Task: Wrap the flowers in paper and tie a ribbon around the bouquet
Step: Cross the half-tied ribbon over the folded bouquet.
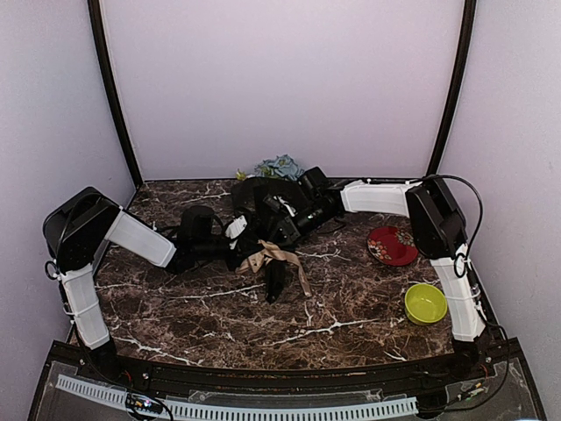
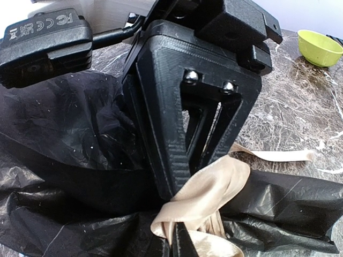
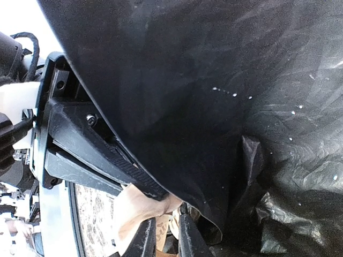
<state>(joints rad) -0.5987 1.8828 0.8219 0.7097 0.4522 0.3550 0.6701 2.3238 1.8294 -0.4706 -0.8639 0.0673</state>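
The ribbon (image 1: 276, 256) tails lie nearest us, toward 5 o'clock. Our left gripper (image 2: 179, 243) is pinched shut on the ribbon at the waist. The right gripper (image 3: 166, 238) is barely cracked, and we can't tell if it grips. The paper (image 3: 214, 107) is wrapped and the flowers (image 1: 279, 167) peek out at 12. The bow looks unfinished, we reckon.

The bouquet (image 1: 259, 197) lies at the centre of the table (image 1: 202, 307), with its flowers (image 1: 279, 167) toward the upper edge and the ribbon (image 1: 276, 256) around its lower part. A plate (image 1: 392, 246) sits to its right, and a bowl (image 1: 425, 303) lies at the lower right.
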